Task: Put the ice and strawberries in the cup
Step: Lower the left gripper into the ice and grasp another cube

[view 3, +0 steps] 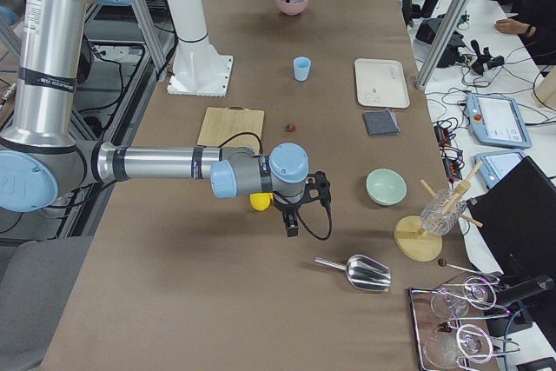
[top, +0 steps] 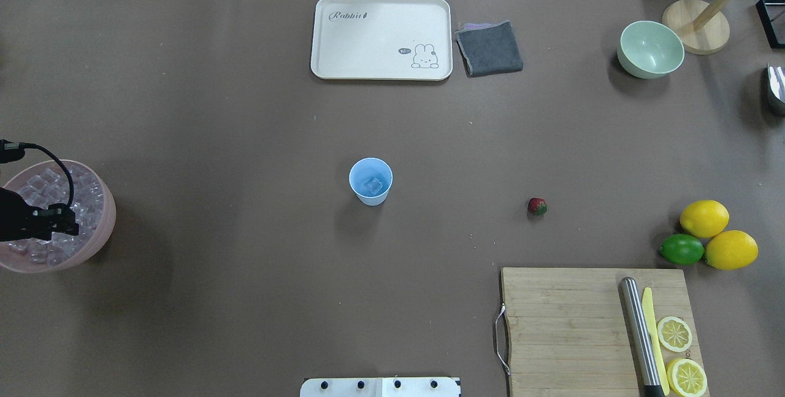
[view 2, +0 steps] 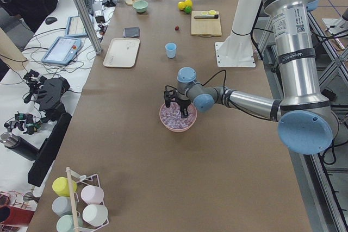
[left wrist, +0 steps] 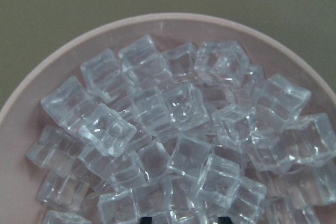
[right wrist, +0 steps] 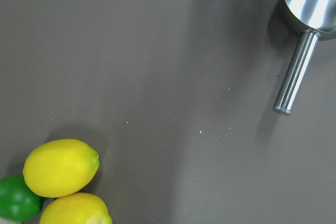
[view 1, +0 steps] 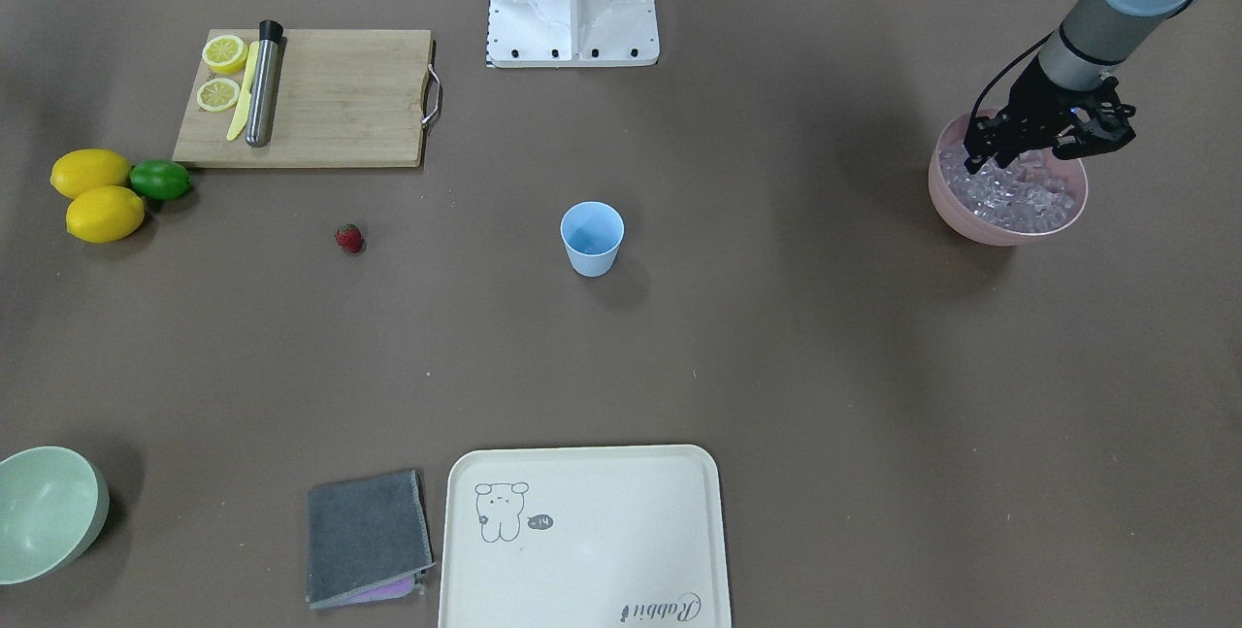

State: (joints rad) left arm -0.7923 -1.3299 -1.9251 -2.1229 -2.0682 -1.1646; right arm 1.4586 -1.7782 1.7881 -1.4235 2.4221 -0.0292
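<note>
Left gripper: the black two-finger left gripper (view 1: 995,158) hangs over the far-left bowl with its tips down among the cubes. In the left wrist view its two dark fingertips (left wrist: 149,219) stand apart, parted about halfway, and no cube shows clamped between them.
Pink bowl: the round pale pink plastic bowl (view 1: 980,220) sits near the table's left edge.
Ice: small clear cubes of ice (left wrist: 178,108) are heaped in the pink bowl; one more cube (top: 373,185) lies inside the cup.
Tray: a cream rectangular tray (top: 368,41) with a rabbit drawing lies at the far side.
Cup: the small light blue tapered plastic cup (top: 370,196) stands upright at mid-table, well apart from the pink bowl.
Strawberry: the small red strawberry (top: 537,206) lies on the bare table, to the right of the cup and apart from it.
Cutting board: a wooden board (top: 564,329) lies near the robot's edge.
Fruit: two yellow lemons (top: 704,218) touch a green lime (top: 681,249).
Right gripper: the right gripper (view 3: 291,228) hangs above the table near the lemons. Its fingers are parted wide.
</note>
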